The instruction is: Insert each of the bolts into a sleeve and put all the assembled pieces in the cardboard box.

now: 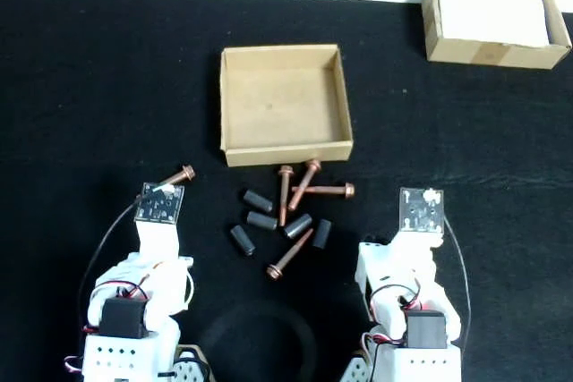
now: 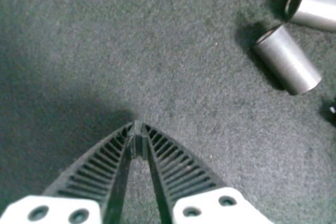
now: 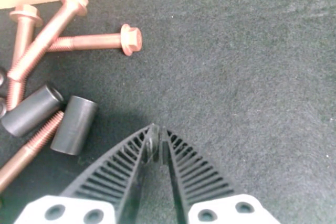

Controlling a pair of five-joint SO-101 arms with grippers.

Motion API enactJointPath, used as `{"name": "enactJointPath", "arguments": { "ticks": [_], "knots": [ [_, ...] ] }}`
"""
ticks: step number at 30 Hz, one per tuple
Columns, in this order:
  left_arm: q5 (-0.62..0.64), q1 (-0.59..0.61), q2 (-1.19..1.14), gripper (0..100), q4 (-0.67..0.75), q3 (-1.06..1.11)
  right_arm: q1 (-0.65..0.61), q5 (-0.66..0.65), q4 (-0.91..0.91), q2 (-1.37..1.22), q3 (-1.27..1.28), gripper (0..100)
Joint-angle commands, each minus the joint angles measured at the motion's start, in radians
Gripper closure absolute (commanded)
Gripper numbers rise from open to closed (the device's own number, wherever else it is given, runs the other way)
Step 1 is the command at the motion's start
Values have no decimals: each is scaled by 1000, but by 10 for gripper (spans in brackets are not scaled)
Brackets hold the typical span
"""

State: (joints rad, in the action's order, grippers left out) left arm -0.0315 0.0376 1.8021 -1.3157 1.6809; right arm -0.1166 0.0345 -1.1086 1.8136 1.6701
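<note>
Several copper bolts and dark sleeves lie loose on the black cloth in front of the open cardboard box (image 1: 286, 153). Three bolts (image 1: 305, 183) fan out by the box's front wall, another bolt (image 1: 290, 255) lies nearer the arms, and a single bolt (image 1: 176, 175) lies at the left. Sleeves (image 1: 261, 220) are scattered between them. My left gripper (image 2: 137, 129) is shut and holds nothing, low over bare cloth, with three sleeves (image 2: 287, 60) off to one side. My right gripper (image 3: 155, 132) is shut too, beside a sleeve (image 3: 74, 125) and a bolt (image 3: 100, 40).
A second cardboard box (image 1: 488, 51) with a white inside stands at the far right back. A dark round ring (image 1: 260, 346) lies between the two arm bases. Black cloth stretches open to the left and right of the pile.
</note>
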Motion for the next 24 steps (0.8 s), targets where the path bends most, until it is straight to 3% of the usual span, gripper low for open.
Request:
{"name": "enactJointPath", "arguments": {
  "ticks": [1,17,24],
  "knots": [
    [-5,-7,4,991,-5,15,5,2,15,-4,131,984],
    [-5,-7,4,991,-5,15,-39,6,-24,5,119,984],
    [-5,-7,4,991,-5,15,-61,6,-206,5,-199,984]
  ]
}}
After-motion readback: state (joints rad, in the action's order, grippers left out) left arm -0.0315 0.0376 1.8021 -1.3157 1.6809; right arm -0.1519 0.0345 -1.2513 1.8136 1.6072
